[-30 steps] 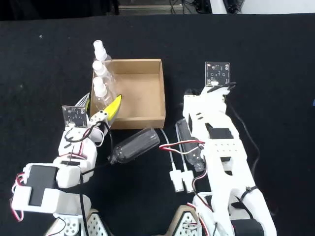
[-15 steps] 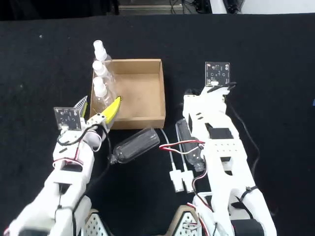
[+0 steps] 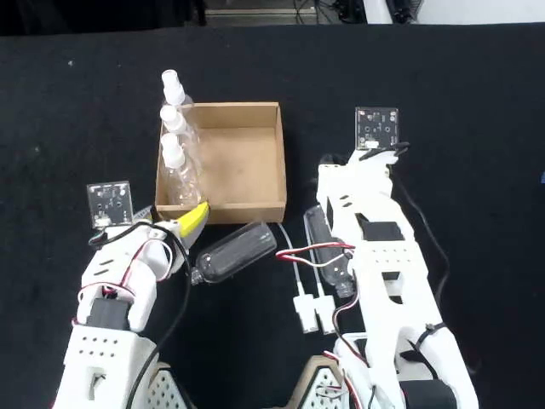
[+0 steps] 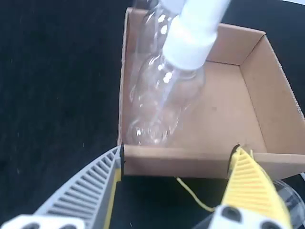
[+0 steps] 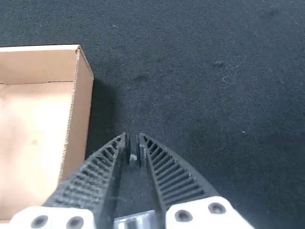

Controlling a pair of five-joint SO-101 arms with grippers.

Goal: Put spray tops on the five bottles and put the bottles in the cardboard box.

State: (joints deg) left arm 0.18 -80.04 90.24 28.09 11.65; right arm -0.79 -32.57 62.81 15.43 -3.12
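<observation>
The left gripper stood open and empty at the near wall of the box. The right gripper was closed on nothing. An uncapped bottle lay just beside the box. Recommended: grasp its body mid-length, then stand it upright for a spray top.

The left gripper had its jaws spread wide, tips at the near wall of the cardboard box. Clear bottles stood inside against one side wall, the nearest with a white spray top. Black table around.
</observation>
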